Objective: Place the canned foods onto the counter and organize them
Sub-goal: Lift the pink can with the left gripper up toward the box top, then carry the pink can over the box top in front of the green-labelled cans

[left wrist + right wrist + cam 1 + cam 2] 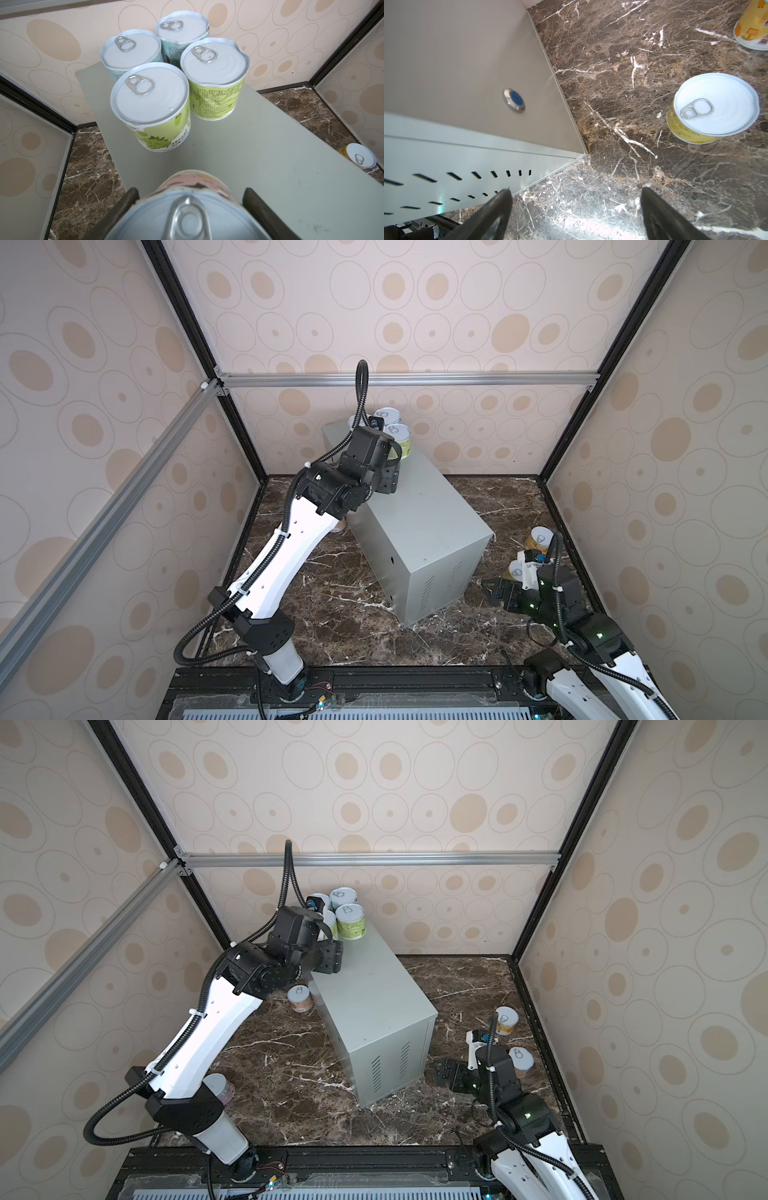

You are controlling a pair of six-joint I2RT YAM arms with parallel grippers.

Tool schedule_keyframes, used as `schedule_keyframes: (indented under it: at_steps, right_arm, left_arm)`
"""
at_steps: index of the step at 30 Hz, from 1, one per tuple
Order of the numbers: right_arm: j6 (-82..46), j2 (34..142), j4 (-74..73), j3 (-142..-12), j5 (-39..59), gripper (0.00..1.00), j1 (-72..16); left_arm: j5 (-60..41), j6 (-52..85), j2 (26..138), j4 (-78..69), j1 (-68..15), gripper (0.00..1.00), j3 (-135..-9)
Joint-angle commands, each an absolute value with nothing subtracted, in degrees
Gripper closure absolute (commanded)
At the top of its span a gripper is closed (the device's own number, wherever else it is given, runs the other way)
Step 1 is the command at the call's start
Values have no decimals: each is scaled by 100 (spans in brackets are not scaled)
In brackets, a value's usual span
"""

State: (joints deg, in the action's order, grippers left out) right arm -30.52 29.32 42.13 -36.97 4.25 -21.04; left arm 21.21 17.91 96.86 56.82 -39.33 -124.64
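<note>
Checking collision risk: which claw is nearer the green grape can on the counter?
Left. The left claw, gripping a pink can, is just short of the green grape can; the right claw is low over the marble.

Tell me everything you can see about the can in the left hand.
The pink can is a short tin with a silvery-white lid, pull tab and pink label with dark patches. The left hand clamps its sides over the grey box, apart from the green can ahead. Its base is hidden.
</note>
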Motion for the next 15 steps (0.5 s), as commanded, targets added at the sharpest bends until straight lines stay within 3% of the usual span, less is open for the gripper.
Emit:
schedule_keyframes:
  at_steps: [1,7,15]
  right_arm:
    - [-3035,2906,4307,-3811,395,1,-2123]
    - [-3003,2986,4220,-3797,421,2,-2118]
    - [-2944,2940,4311,-3867,415,1,-2118]
  left_arm:
    - [2292,1626,9729,5683,-3982,41,-12888]
    - [2248,1663,9943,5704,-3964,35,-12918]
    - [2162,1719,10092,5723,-3964,20,-13026]
